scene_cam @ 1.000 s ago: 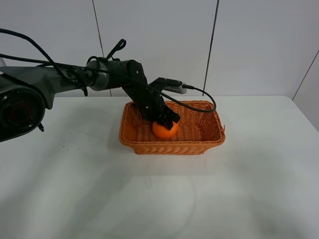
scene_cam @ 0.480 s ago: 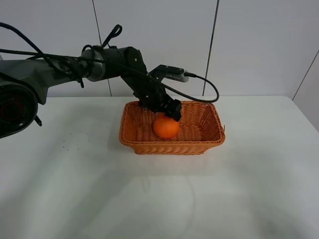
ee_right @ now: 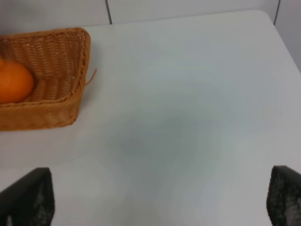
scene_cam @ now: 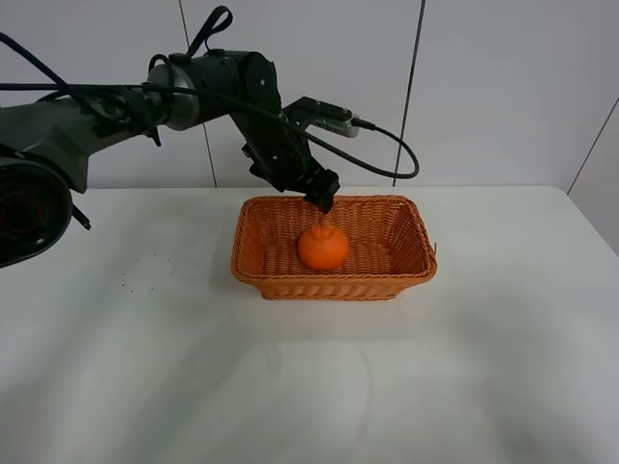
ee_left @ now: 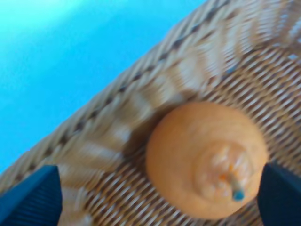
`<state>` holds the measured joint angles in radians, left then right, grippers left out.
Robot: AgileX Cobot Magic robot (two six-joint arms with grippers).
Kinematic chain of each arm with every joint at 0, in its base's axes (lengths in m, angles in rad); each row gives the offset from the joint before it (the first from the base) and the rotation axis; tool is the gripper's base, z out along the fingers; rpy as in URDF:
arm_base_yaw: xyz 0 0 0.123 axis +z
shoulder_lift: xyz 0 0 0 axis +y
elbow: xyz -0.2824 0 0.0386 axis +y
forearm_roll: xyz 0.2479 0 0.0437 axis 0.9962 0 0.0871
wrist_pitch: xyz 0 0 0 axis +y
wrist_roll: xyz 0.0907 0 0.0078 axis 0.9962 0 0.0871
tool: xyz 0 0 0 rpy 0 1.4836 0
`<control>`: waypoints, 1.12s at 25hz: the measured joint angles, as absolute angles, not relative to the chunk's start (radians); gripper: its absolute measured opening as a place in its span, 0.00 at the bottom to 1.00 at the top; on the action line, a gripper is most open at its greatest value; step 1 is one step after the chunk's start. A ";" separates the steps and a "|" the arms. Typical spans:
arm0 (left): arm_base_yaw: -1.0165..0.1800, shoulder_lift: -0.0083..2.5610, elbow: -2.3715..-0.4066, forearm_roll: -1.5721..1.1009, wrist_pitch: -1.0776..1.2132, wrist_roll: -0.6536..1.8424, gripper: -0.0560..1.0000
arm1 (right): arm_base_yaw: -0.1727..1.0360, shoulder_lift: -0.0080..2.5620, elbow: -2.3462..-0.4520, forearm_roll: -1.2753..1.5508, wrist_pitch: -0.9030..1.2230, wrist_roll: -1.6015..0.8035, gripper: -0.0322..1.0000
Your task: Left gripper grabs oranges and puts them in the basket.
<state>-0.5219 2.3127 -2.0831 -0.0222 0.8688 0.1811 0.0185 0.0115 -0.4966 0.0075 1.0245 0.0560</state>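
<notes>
The orange [scene_cam: 322,246] lies inside the wicker basket [scene_cam: 406,261] on the white table, left of its middle, knobby top up. My left gripper [scene_cam: 322,199] hangs open and empty above the orange, just over the basket's back rim, clear of the fruit. In the left wrist view the orange [ee_left: 202,160] sits on the woven floor between my two spread fingertips [ee_left: 33,197], next to the basket wall [ee_left: 155,80]. In the right wrist view the orange [ee_right: 14,81] shows in the basket [ee_right: 61,101]. My right gripper [ee_right: 155,200] is open over bare table.
A black cable [scene_cam: 392,159] loops from the left arm above the basket's back edge. White wall panels stand behind the table [scene_cam: 290,387]. The table's right edge [ee_right: 287,42] lies beyond the basket.
My left gripper has let go of the orange and risen up and back out of the basket. The orange stays on the basket floor.
</notes>
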 joint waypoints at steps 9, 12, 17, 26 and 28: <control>-0.382 2.282 -2.085 0.038 0.968 0.147 0.94 | 0.018 0.012 -0.497 0.008 1.024 0.056 0.70; -0.304 2.234 -2.085 0.073 0.971 0.129 0.94 | 0.018 0.012 -0.497 0.008 1.024 0.056 0.70; -0.154 2.152 -2.085 0.125 1.001 0.105 0.94 | 0.018 0.012 -0.497 0.008 1.024 0.056 0.70; 0.076 2.018 -2.014 0.112 1.049 0.101 0.94 | 0.018 0.012 -0.497 0.008 1.024 0.056 0.70; 0.086 1.987 -1.967 0.109 1.048 0.101 0.94 | 0.018 0.012 -0.497 0.008 1.024 0.056 0.70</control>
